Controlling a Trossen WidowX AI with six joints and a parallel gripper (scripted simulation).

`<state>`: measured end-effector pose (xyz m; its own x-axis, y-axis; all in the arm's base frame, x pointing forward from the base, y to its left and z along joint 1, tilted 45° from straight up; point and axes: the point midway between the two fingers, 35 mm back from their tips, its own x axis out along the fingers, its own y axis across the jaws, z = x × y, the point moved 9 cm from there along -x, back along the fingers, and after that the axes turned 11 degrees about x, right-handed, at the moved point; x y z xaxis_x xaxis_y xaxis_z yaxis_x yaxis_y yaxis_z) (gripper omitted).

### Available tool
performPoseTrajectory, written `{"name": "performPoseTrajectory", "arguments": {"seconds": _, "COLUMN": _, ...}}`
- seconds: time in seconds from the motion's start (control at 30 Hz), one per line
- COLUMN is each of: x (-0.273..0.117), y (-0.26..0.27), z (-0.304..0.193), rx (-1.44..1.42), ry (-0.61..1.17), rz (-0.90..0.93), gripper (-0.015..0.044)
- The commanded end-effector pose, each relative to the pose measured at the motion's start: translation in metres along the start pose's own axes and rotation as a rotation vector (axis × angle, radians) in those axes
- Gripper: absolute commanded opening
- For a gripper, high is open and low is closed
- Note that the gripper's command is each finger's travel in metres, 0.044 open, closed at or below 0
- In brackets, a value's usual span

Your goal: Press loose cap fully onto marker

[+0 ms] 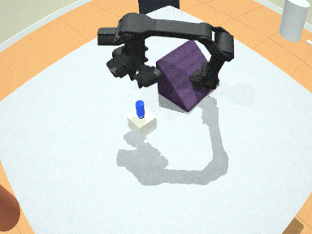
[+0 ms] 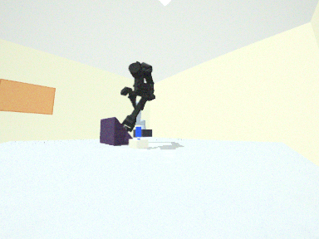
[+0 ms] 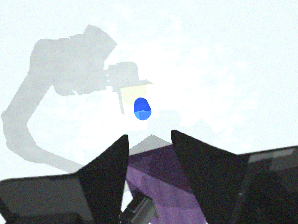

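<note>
Wrist view: tool (image 3: 149, 140) half apart, empty, above capped marker (image 3: 142, 108); no legible writing.

There is 1 arm (image 1: 162, 30) with 1 gripper (image 3: 149, 145), which has 2 fingers. 1 table (image 1: 61, 171) carries 1 cream block (image 1: 141, 121), and 1 marker (image 1: 140, 109) stands in it, showing 2 shades of blue in the wrist view. There is 1 purple wedge (image 1: 184, 75). Beyond the table stands 1 white cylinder (image 1: 293, 19). The exterior view shows 1 orange panel (image 2: 26, 97) on the wall.
</note>
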<state>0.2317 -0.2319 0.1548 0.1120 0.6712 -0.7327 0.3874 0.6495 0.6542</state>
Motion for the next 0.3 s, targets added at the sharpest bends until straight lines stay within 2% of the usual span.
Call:
{"name": "performPoseTrajectory", "arguments": {"seconds": 0.0, "x": -0.0004, "y": -0.0003, "z": -0.0002, "rx": -0.003, "ry": 0.004, "rz": -0.003, "gripper": 0.0289}}
{"name": "performPoseTrajectory", "arguments": {"seconds": 0.2, "x": -0.0004, "y": -0.0003, "z": -0.0002, "rx": -0.003, "ry": 0.004, "rz": -0.003, "gripper": 0.044}}
{"name": "performPoseTrajectory", "arguments": {"seconds": 0.27, "x": -0.0004, "y": -0.0003, "z": -0.0002, "rx": -0.003, "ry": 0.004, "rz": -0.003, "gripper": 0.044}}
